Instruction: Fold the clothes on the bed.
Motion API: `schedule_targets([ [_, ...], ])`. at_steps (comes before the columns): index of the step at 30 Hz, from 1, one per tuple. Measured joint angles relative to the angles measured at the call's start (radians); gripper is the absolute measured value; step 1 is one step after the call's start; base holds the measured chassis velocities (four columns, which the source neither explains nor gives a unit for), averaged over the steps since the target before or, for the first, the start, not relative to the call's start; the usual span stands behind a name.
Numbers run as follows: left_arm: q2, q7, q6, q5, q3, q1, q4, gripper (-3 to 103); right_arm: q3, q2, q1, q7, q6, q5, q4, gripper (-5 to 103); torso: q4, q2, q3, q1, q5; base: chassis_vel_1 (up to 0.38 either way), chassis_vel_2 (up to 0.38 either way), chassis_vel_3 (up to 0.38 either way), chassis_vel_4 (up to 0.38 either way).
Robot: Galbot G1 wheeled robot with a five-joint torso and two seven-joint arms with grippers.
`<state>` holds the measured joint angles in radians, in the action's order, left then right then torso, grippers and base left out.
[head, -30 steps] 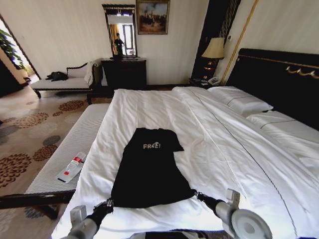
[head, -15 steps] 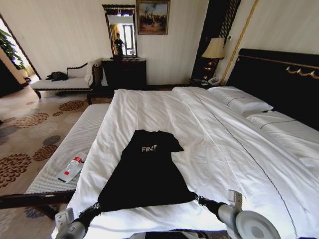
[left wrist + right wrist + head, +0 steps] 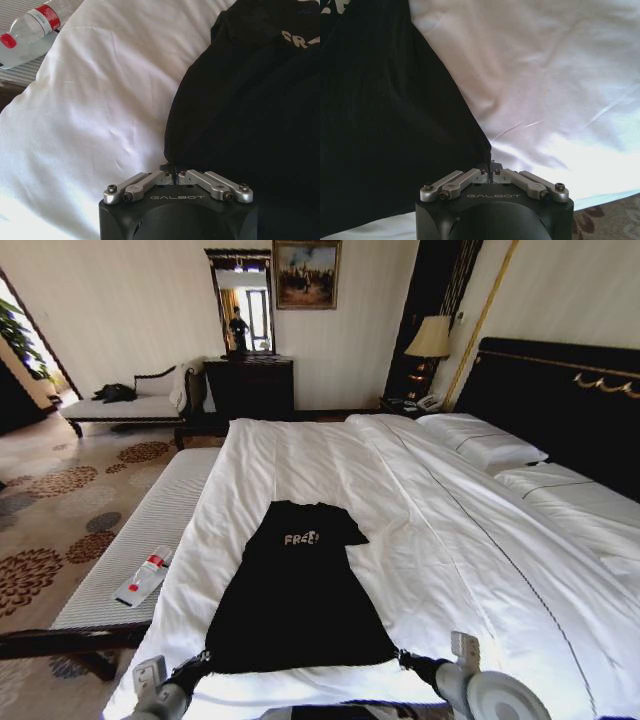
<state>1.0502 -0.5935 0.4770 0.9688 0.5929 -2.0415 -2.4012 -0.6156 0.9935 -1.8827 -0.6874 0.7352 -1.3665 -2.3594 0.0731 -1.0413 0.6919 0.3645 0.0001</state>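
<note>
Head view shows the black T-shirt point(image 3: 300, 590) lying flat on the white bed point(image 3: 450, 530), near its foot edge, with the "FREE!" lettering toward the far end and the hem closest to the robot. Its long axis runs straight away from the robot, collar far, hem near. The left claw point(image 3: 205, 655) is pinched on the hem's left corner and the right claw point(image 3: 400, 654) on the hem's right corner, so the hem is stretched between them and neither arm is nearer than the other.

In the left wrist view the left claw point(image 3: 172, 172) has its fingers closed together on the dark fabric edge; the right wrist view shows the right claw point(image 3: 491, 167) likewise closed on its corner. The shirt's body lies ahead of both claws, so I judge a fold would carry the hem forward along that axis toward the collar.

A plastic bottle point(image 3: 145, 575) lies on the bench point(image 3: 120, 570) beside the bed, well apart from the shirt.
</note>
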Motion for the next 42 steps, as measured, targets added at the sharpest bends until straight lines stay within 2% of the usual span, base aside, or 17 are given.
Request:
schedule_targets([
  [5,0.003,0.003,0.006,-0.027,-0.017,0.002,0.009,0,-0.002,-0.001,-0.003,0.003,0.0,0.022,0.01,0,0.0,0.0,0.0,0.0,-0.0002,0.0,0.0,0.0,0.0],
  [9,0.003,0.006,0.012,-0.053,-0.016,0.002,0.01,10,-0.002,0.0,-0.005,0.018,0.001,0.041,0.014,1,0.0,0.0,0.0,0.0,-0.0002,0.0,0.0,0.0,0.0],
  [13,0.003,0.011,0.026,-0.1,-0.007,-0.008,0.005,32,0.009,0.003,-0.007,0.047,-0.009,0.103,0.02,22,0.0001,0.0,0.0,0.0,-0.0003,0.0,0.0,0.0,0.0],
  [15,0.005,0.015,0.027,-0.112,-0.002,-0.013,0.0,32,0.01,0.004,-0.007,0.052,-0.017,0.108,0.02,28,0.0001,0.0,0.0,0.0,-0.0002,0.0,0.0,0.0,0.0],
  [17,0.009,0.035,0.024,-0.124,0.015,-0.022,-0.014,48,0.005,0.004,-0.015,0.079,-0.052,0.131,0.02,33,0.0,0.0,0.0,0.0,-0.0001,0.0,0.0,0.0,0.0],
  [19,0.011,0.049,0.019,-0.133,0.026,-0.022,-0.022,48,-0.001,0.006,-0.018,0.092,-0.064,0.146,0.02,38,0.0,0.0,0.0,0.0,-0.0001,0.0,0.0,0.0,0.0],
  [21,0.009,0.076,-0.001,-0.17,0.039,-0.012,-0.036,58,-0.018,0.011,-0.02,0.103,-0.075,0.148,0.013,50,0.0,0.0,0.0,0.0,0.0,0.0,0.0,0.0,0.0],
  [23,0.002,0.092,-0.019,-0.2,0.04,0.001,-0.041,64,-0.027,0.012,-0.018,0.103,-0.077,0.141,0.009,50,-0.0001,0.0,0.0,0.0,0.0,0.0,0.0,0.0,0.0],
  [24,-0.009,0.106,-0.036,-0.225,0.039,0.016,-0.045,70,-0.037,0.013,-0.016,0.103,-0.079,0.133,0.006,56,-0.0001,0.0,0.0,0.0,-0.0002,0.0,0.0,0.0,0.0],
  [25,-0.025,0.12,-0.052,-0.256,0.033,0.042,-0.046,70,-0.049,0.014,-0.014,0.102,-0.08,0.124,0.002,61,-0.0002,0.0,0.0,0.0,0.0,0.0,0.0,0.0,0.0],
  [28,-0.111,0.166,-0.1,-0.358,-0.023,0.171,-0.018,86,-0.084,0.019,-0.002,0.097,-0.082,0.108,-0.002,78,-0.0001,0.0,0.0,0.0,-0.0002,0.0,0.0,0.0,0.0],
  [31,-0.145,0.181,-0.113,-0.39,-0.053,0.233,0.005,91,-0.091,0.021,0.004,0.093,-0.082,0.105,-0.002,78,-0.0001,0.0,0.0,0.0,-0.0003,0.0,0.0,0.0,0.0],
  [32,-0.216,0.218,-0.148,-0.456,-0.119,0.37,0.073,96,-0.093,0.019,0.021,0.084,-0.082,0.097,0.003,88,0.0008,0.0,0.0,0.0,-0.0003,0.0,0.0,0.0,0.0],
  [34,-0.266,0.252,-0.186,-0.499,-0.178,0.472,0.148,100,-0.081,0.009,0.043,0.077,-0.082,0.093,0.01,97,0.0003,0.0,0.0,0.0,-0.0004,0.0,0.0,0.0,0.0],
  [35,-0.266,0.252,-0.186,-0.499,-0.178,0.472,0.148,100,-0.081,0.009,0.043,0.077,-0.082,0.093,0.01,97,0.0003,0.0,0.0,0.0,-0.0004,0.0,0.0,0.0,0.0],
  [41,-0.373,0.294,-0.206,-0.477,-0.418,0.766,0.314,100,-0.079,0.02,0.059,0.069,-0.078,0.081,0.025,100,0.0002,0.0,0.0,0.0,-0.0002,0.0,0.0,0.0,0.0],
  [42,-0.405,0.284,-0.152,-0.375,-0.605,0.988,0.385,100,-0.08,0.041,0.09,0.038,-0.065,0.049,0.04,100,0.0002,0.0,0.0,0.0,-0.0001,0.0,0.0,0.0,0.0],
])
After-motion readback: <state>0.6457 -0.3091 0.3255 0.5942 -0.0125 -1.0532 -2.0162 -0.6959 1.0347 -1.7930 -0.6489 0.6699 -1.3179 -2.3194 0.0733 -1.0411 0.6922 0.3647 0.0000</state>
